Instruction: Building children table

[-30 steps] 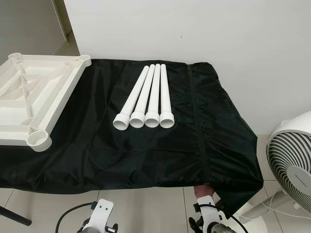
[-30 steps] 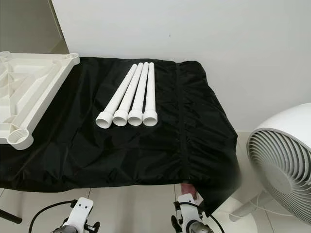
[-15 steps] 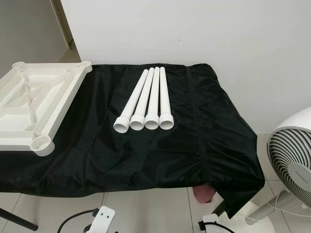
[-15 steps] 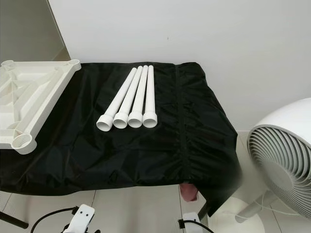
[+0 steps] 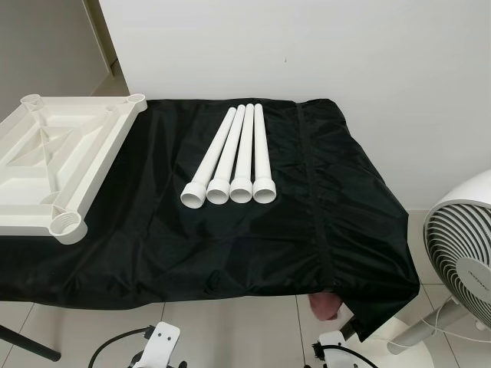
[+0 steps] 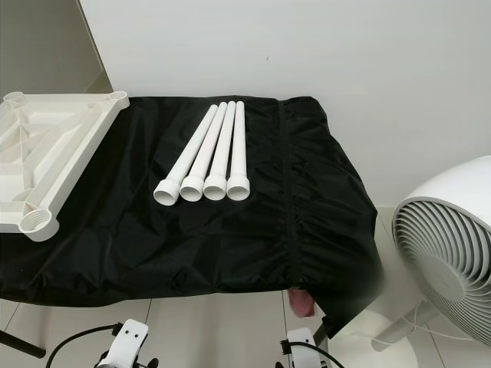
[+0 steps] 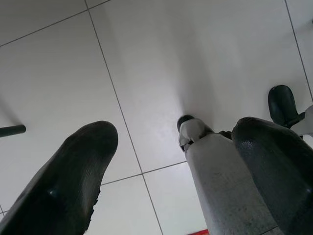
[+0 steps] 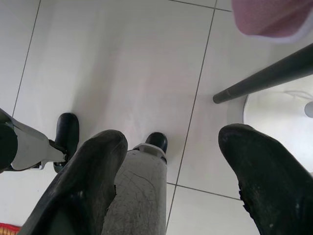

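Observation:
An off-white plastic tabletop (image 5: 54, 165) lies upside down at the left end of a table draped in black cloth (image 5: 230, 238), its round leg sockets facing up. Several white tube legs (image 5: 230, 157) lie side by side in the middle of the cloth, wide ends toward me. Both arms hang below the table's front edge. In the left wrist view my left gripper (image 7: 176, 181) points down at the tiled floor, fingers (image 7: 73, 181) spread, nothing between them. My right gripper (image 8: 176, 176) hangs the same way, open and empty.
A white fan (image 5: 464, 253) stands on the floor to the right of the table. A pink object (image 5: 324, 305) peeks out under the cloth's front right corner beside a dark table leg (image 8: 264, 81). My own grey legs (image 8: 137, 196) stand on white tiles.
The camera has shifted, so more of the tabletop shows and my wrists sit lower in the picture. The tabletop and tube legs have not moved on the cloth.

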You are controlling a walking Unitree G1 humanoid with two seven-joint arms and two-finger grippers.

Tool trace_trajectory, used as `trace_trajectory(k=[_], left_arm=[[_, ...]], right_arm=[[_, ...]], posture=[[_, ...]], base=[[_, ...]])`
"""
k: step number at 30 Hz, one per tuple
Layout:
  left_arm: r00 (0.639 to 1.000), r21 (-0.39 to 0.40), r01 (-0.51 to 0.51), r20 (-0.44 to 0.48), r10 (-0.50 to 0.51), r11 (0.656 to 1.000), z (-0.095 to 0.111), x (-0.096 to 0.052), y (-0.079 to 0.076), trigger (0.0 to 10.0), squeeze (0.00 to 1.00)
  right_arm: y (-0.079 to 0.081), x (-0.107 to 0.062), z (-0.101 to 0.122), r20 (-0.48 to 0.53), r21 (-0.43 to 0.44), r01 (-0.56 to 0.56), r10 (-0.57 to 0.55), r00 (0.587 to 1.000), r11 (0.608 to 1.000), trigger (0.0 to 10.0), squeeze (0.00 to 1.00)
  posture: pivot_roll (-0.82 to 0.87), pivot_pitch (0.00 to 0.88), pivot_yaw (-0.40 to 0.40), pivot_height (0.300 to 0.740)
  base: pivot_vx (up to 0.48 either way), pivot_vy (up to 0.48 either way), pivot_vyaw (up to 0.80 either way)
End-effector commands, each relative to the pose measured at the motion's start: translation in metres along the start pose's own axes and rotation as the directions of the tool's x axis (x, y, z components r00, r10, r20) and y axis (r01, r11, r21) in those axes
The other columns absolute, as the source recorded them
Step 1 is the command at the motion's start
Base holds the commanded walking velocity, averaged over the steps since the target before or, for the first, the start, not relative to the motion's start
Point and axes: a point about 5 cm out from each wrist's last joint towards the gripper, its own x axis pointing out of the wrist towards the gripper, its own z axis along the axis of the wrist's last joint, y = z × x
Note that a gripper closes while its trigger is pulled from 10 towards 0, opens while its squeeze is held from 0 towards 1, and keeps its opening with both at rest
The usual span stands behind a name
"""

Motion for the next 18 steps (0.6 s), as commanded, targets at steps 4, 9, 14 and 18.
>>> trace_trajectory(k=[4, 9, 14, 18], left_arm=[[0.999, -0.002, -0.039, -0.031, 0.039, 0.999, -0.0082, -0.0012, -0.0017, 10.0, 0.00], [0.997, 0.017, -0.039, -0.060, 0.040, 0.999, -0.0126, -0.0014, -0.0049, 10.0, 0.00], [0.997, 0.017, -0.029, -0.072, 0.030, 0.999, -0.0157, -0.0017, -0.0082, 10.0, 0.00], [0.997, 0.016, -0.027, -0.073, 0.028, 1.000, -0.0157, -0.0015, -0.0091, 10.0, 0.00]], right_arm=[[-0.0004, -0.0001, -0.0004, -0.002, 0.002, 0.008, -0.008, 1.000, 1.000, 10.0, 0.00], [0.0002, -0.0003, -0.0014, -0.004, 0.006, 0.011, -0.011, 1.000, 1.000, 10.0, 0.00], [0.0013, -0.0013, -0.0051, -0.015, 0.010, 0.017, -0.017, 1.000, 1.000, 10.0, 0.00], [0.0021, -0.0020, -0.0074, -0.020, 0.018, 0.015, -0.015, 1.000, 1.000, 10.0, 0.00]], posture=[[-0.05, 0.000, 0.054, 0.740], [-0.06, 0.000, 0.055, 0.740], [-0.08, 0.000, 0.062, 0.740], [-0.08, 0.000, 0.062, 0.740]], base=[[0.000, 0.000, 0.00], [0.000, 0.000, 0.00], [0.000, 0.000, 0.00], [0.000, 0.000, 0.00]])
